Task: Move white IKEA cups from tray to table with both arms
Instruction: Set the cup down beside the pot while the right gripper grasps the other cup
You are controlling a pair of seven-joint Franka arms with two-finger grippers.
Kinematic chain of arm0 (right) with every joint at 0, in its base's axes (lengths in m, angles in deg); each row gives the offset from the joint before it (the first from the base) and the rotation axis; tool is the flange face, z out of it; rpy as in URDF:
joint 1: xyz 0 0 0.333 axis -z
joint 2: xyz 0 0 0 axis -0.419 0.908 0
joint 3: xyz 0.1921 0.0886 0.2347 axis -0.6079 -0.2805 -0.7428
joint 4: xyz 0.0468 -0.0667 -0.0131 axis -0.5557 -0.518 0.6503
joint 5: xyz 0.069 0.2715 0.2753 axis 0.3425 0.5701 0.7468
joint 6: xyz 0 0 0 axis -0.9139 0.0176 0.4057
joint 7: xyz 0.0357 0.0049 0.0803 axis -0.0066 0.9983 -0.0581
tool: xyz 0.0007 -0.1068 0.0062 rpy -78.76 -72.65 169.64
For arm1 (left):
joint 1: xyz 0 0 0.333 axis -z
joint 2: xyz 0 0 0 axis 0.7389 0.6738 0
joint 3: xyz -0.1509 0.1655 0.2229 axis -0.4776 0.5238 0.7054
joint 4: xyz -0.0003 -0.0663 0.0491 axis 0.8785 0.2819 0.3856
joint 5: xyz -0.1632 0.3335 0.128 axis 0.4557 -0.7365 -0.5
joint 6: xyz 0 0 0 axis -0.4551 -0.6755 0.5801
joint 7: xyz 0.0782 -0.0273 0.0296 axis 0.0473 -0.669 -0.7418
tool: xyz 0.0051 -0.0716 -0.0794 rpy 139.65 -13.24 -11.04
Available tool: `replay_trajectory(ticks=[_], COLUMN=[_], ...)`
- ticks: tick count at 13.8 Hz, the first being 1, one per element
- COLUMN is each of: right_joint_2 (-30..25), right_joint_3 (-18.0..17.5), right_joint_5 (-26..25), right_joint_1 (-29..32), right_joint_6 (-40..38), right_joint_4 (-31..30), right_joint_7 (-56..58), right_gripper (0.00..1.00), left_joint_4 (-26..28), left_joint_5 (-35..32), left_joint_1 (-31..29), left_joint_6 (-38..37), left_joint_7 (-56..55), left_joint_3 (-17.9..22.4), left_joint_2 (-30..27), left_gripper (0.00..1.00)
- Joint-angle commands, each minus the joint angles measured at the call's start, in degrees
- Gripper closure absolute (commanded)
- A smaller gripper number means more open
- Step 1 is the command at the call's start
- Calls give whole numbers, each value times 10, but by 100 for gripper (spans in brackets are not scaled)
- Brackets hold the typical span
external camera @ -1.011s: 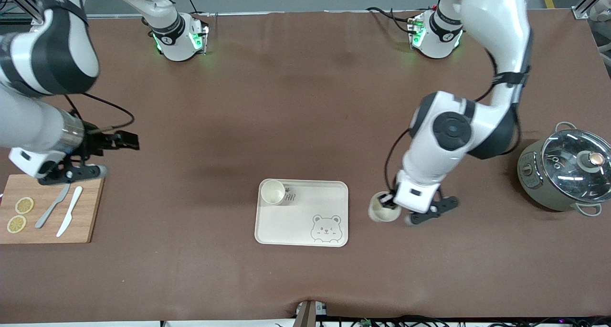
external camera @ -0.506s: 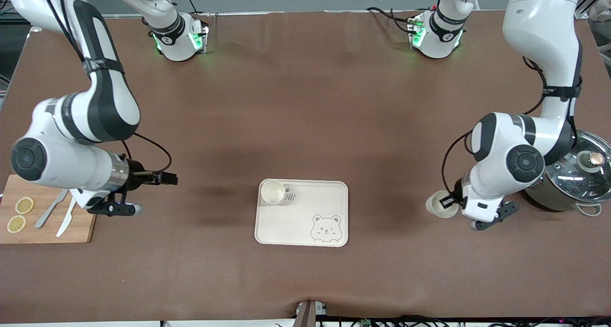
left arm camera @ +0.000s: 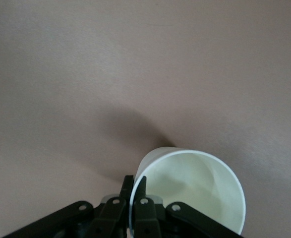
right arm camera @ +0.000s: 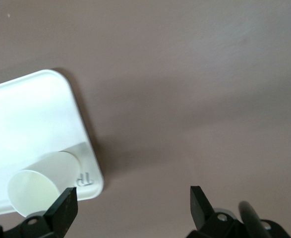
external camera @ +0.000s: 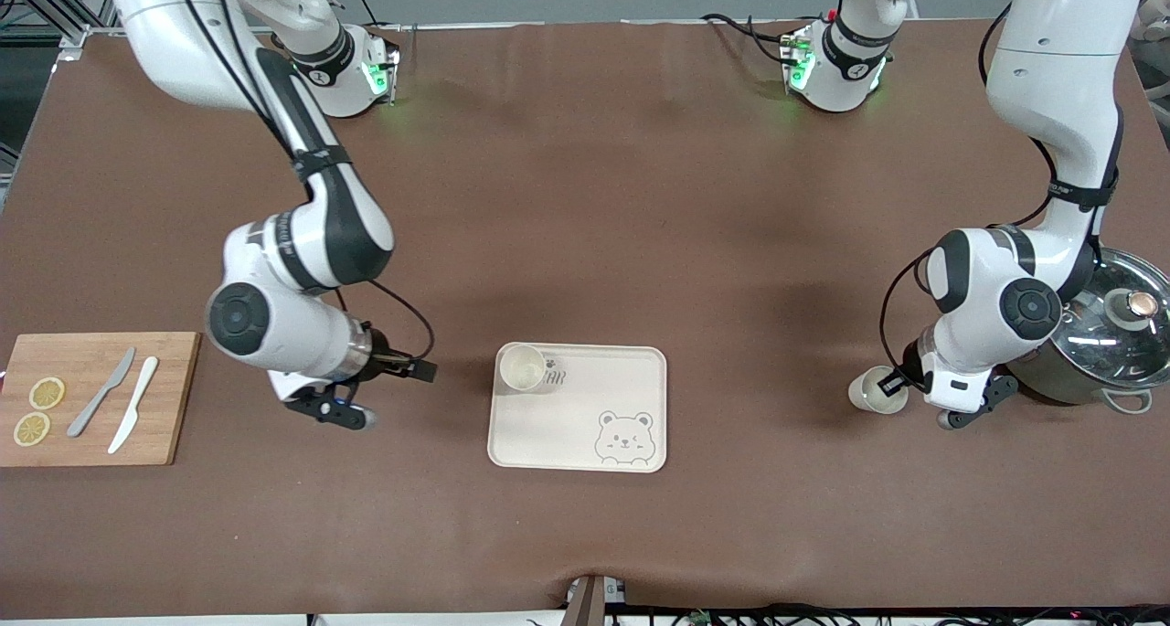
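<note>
One white cup (external camera: 522, 367) stands in the corner of the bear-printed tray (external camera: 585, 425) toward the robots' bases and the right arm's end. My right gripper (external camera: 416, 368) is open and empty, well above the table beside that corner of the tray; its wrist view shows the gripper (right arm camera: 133, 203), the tray (right arm camera: 31, 119) and the cup (right arm camera: 38, 186). My left gripper (external camera: 891, 387) is shut on the rim of the second white cup (external camera: 870, 391), low over the table between the tray and the pot. In the left wrist view the fingers (left arm camera: 127, 188) pinch the cup's (left arm camera: 195, 186) wall.
A grey pot with a glass lid (external camera: 1092, 329) stands at the left arm's end, close to the left arm's wrist. A wooden cutting board (external camera: 174, 397) with two lemon slices (external camera: 38, 410) and two knives (external camera: 119, 402) lies at the right arm's end.
My left gripper has carried its cup away from the tray toward the pot. My right gripper has swung from over the cutting board to beside the tray.
</note>
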Motion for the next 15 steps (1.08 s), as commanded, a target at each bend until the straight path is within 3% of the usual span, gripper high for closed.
replay_trajectory(ticks=[1,3,5,6,10,13,15], right_joint_2=[26,37,44,45,59,65,67], right_joint_3=[5,5,5,5,5,6,7], right_joint_5=[-4,-3,-2,-3,-3,-8,-8], right_joint_1=[-41,-56,-63,-72,-89,-103,-108], right_joint_6=[40,64,68,68,92,102,102], right_joint_4=[10,10,10,10,10,10,10], right_joint_7=[-85,-108,-122,-128,-155,-159,-160], right_gripper=[0,0,0,0,5,28,53], left_joint_4=[25,26,24,26,22,0,-25], left_joint_5=[-5,-4,-4,-4,-8,-4,-4], left_joint_1=[-2,-1,-2,-2,-25,-29,-29], left_joint_6=[3,3,3,3,-44,-101,-159], left_joint_7=[2,5,16,16,117,133,134], left_joint_3=[-14,-25,-27,-27,-28,-27,-27], left_joint_2=[-28,-25,-22,-24,-78,-125,-151], left_gripper=[100,99,25,0,0,0,0])
